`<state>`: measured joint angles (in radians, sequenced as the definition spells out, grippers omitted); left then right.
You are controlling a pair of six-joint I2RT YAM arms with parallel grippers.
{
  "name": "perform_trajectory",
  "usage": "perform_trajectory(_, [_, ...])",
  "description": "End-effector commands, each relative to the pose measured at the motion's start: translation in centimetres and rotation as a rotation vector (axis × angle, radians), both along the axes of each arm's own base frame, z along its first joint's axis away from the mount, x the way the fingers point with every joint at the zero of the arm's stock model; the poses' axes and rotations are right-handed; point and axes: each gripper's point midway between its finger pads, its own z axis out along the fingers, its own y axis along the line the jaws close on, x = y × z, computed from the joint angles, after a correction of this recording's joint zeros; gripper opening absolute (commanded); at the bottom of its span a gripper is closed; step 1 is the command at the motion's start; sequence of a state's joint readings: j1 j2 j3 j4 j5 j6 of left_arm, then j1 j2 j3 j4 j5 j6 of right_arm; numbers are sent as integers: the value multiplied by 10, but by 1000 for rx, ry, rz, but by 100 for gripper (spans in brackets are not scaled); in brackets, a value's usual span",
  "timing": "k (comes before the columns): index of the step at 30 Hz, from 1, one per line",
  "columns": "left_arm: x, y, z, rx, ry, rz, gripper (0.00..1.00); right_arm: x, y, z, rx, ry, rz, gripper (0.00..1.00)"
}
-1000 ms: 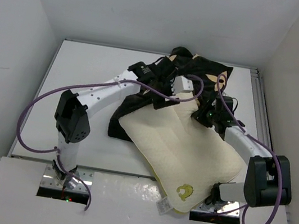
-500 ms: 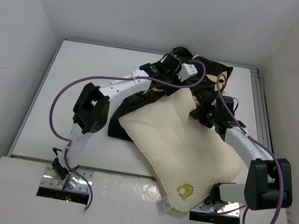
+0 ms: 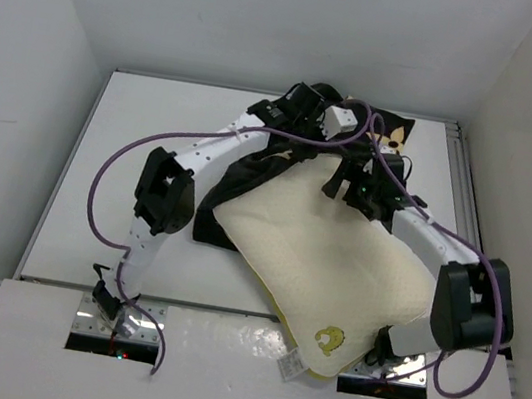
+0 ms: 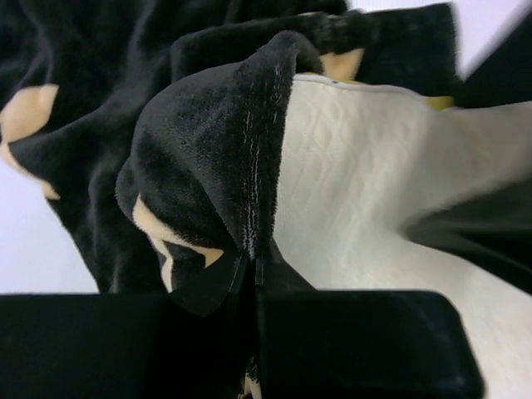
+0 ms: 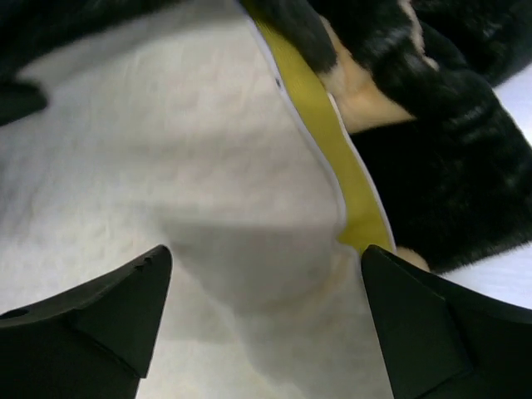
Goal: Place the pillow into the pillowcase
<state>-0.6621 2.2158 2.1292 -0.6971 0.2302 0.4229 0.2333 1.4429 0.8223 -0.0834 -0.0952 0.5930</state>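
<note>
The cream pillow [image 3: 322,259] lies slanted across the table, with its yellow-green logo [image 3: 328,339] at the near corner. Its far end sits in the mouth of the black pillowcase [image 3: 248,171], which is bunched at the back. My left gripper [image 3: 350,132] is shut on a fold of the pillowcase's [image 4: 208,150] rim, lifted over the pillow [image 4: 349,166]; the fabric runs between the closed left gripper [image 4: 253,278]. My right gripper [image 3: 337,184] is open just above the pillow's [image 5: 166,166] far corner, next to its yellow-green band [image 5: 328,150]. Nothing is between its fingers [image 5: 266,307].
A white table [image 3: 131,158] with raised walls on three sides. The pillow's near corner hangs over the front ledge [image 3: 221,354]. Purple cables [image 3: 115,161] loop off both arms. Black pillowcase fabric [image 5: 449,166] lies right of the pillow's band.
My left gripper moved back and right, then shut on the pillowcase rim. My right gripper opened wide and shifted slightly back-left on the pillow's far corner.
</note>
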Motion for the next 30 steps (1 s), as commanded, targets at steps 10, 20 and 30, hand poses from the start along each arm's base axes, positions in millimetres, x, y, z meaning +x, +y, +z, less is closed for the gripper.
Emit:
perform_trajectory(10, [-55, -21, 99, -179, -37, -232, 1, 37, 51, 40, 163, -185, 105, 0])
perform_trajectory(20, [-92, -40, 106, -230, 14, -377, 0, 20, 28, 147, 407, -595, -96, 0])
perform_trajectory(30, [-188, -42, 102, -231, 141, -760, 0, 52, -25, 170, 408, -633, -493, 0])
